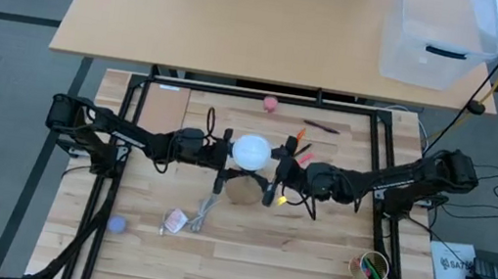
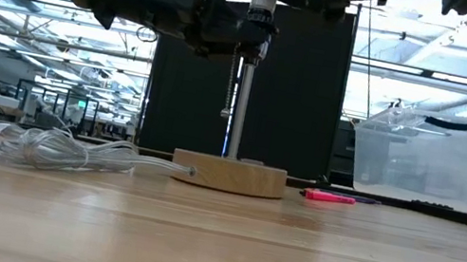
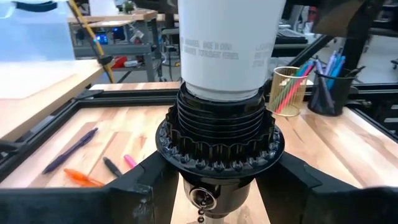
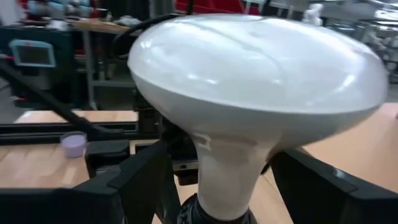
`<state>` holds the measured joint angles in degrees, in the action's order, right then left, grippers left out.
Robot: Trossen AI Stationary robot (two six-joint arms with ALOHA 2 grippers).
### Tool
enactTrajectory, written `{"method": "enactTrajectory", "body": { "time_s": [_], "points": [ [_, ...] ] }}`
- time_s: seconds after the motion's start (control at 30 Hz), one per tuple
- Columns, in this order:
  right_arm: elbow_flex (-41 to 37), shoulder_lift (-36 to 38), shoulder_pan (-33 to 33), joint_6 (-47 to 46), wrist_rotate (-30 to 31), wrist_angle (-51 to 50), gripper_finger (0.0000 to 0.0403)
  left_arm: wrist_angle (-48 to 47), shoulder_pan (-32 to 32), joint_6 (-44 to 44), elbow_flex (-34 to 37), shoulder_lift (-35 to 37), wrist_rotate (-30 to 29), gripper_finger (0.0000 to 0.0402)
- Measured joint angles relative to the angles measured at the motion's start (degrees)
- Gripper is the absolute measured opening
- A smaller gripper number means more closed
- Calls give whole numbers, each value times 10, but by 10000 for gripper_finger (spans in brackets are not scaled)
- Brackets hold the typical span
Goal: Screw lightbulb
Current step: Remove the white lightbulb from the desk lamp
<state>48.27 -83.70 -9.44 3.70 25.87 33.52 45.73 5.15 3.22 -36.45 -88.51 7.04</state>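
Observation:
The white lightbulb (image 1: pixel 250 152) stands upright with its neck (image 3: pixel 224 62) in the black ribbed socket (image 3: pixel 219 134). The socket sits on top of a metal post (image 2: pixel 241 103) on the round wooden disc (image 2: pixel 229 174), and a pull chain (image 2: pixel 228 92) hangs from it. My left gripper (image 1: pixel 224 153) comes in from the table's left at socket height and is shut on the socket. My right gripper (image 1: pixel 274 170) comes in from the right. It is open, with a finger (image 4: pixel 140 183) on either side of the bulb's narrow neck (image 4: pixel 225 177) below the globe and gaps showing between. My left gripper pinches the socket between its two fingers (image 3: pixel 146 190), on the socket body just below the toothed ring (image 3: pixel 186 163). The fingers come in level from the table's left. The socket stands upright on its post, with the bulb's neck seated in it.
A clear cord (image 2: pixel 66 152) and a small packet (image 1: pixel 177 219) lie near the disc on its left. Pens (image 1: pixel 306 143) and a pink ball (image 1: pixel 271 103) lie on the far side. A pen cup (image 1: pixel 371 268) stands at the near right, and a clear bin (image 1: pixel 439 39) stands on the far table.

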Motion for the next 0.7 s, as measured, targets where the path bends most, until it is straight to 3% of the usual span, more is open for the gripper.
{"method": "enactTrajectory", "body": {
  "time_s": [0.23,0.7],
  "points": [
    [1,-11,-27,1,104,-1,277,-2,2,-4,0,0,-11,186],
    [1,-59,-58,-13,214,45,277,-3,3,-13,0,0,-25,186]
  ]
}}
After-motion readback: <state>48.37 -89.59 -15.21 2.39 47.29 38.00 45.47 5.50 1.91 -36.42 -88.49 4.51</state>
